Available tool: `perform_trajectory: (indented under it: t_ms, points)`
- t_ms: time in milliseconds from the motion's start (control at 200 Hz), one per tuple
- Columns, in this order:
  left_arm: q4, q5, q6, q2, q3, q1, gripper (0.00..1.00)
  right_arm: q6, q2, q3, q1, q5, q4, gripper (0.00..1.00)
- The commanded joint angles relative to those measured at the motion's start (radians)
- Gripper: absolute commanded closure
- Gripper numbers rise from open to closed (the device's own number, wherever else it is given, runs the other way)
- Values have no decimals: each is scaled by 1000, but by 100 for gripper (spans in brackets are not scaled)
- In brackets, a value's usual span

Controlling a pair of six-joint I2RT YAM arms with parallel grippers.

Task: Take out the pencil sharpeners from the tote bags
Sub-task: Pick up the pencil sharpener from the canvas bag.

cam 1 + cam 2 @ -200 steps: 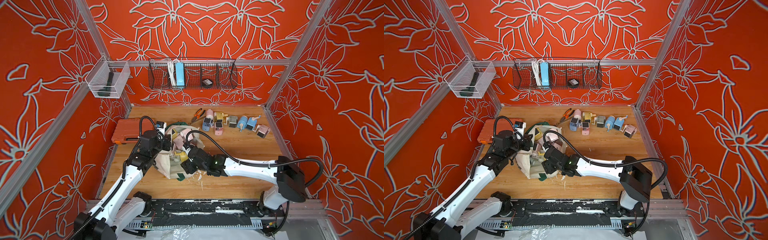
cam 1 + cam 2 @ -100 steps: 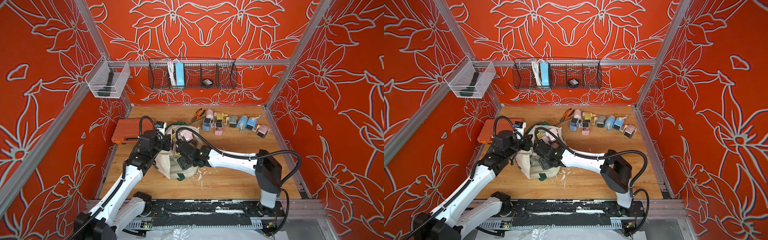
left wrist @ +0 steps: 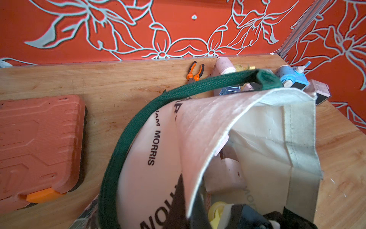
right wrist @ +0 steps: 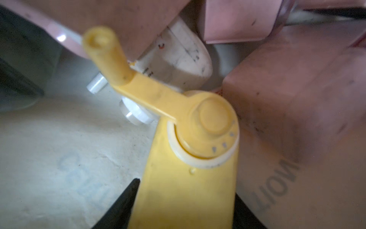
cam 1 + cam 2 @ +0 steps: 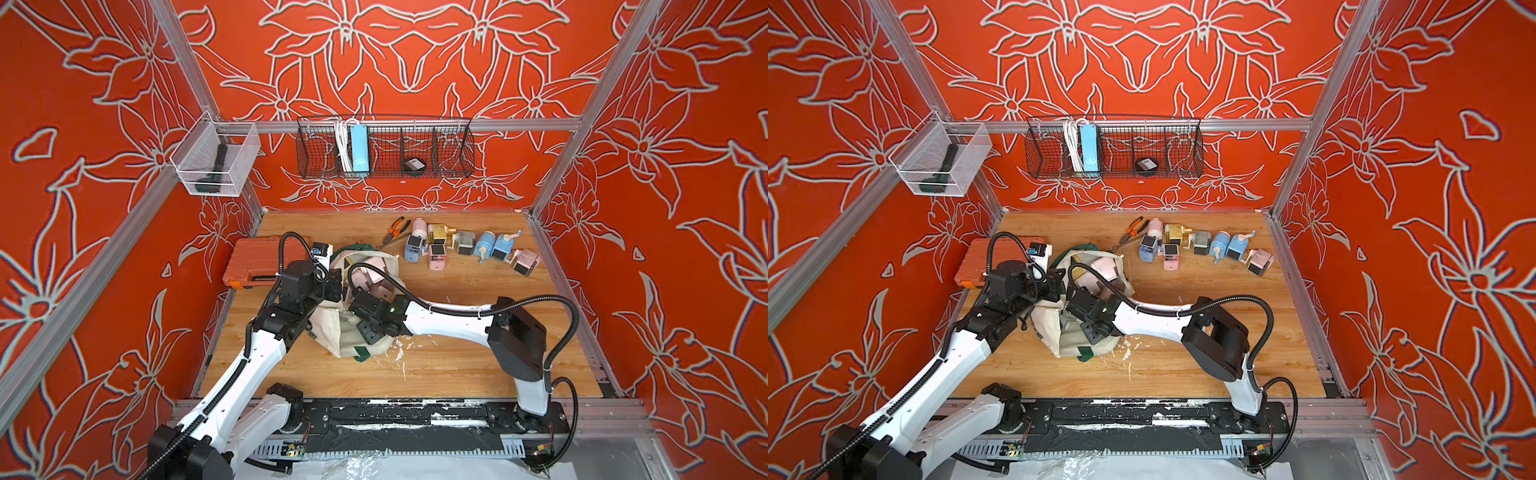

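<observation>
The left arm rises from the front rail and bends over the floppy cream canvas tote bag with dark green straps (image 5: 328, 328), its left gripper (image 5: 337, 289) clenched on the bag's rim. The right arm stretches low across the wooden table (image 5: 457, 374) with its elbow raised. The right gripper (image 4: 186, 190) is sunk inside the bag, black fingers (image 4: 122, 200) pressed to both sides of a yellow plastic crank pencil sharpener (image 4: 198, 138) lying among pink sharpeners (image 5: 374, 270). A row of pastel sharpeners (image 5: 465, 245) lies beyond the bag. Since a second ago, the right gripper has pushed deeper into the bag and narrowed; the left arm is unchanged.
</observation>
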Motion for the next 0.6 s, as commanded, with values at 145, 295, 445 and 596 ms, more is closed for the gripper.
perform_trajectory:
  t_ms: [145,295,445,596]
  points:
    - [-42,5,-8,-3,-14,-5,100,-18,-89,-64,-7,-72,98,56]
    - [-42,2,-8,-6,-15,-5,100,-73,-210,-155,-7,-129,143,62]
    - [-41,-1,-8,-8,-14,-5,100,-144,-366,-255,-9,-159,165,64]
    - [-41,3,-10,-2,-14,-5,100,-244,-557,-334,-10,-173,167,67]
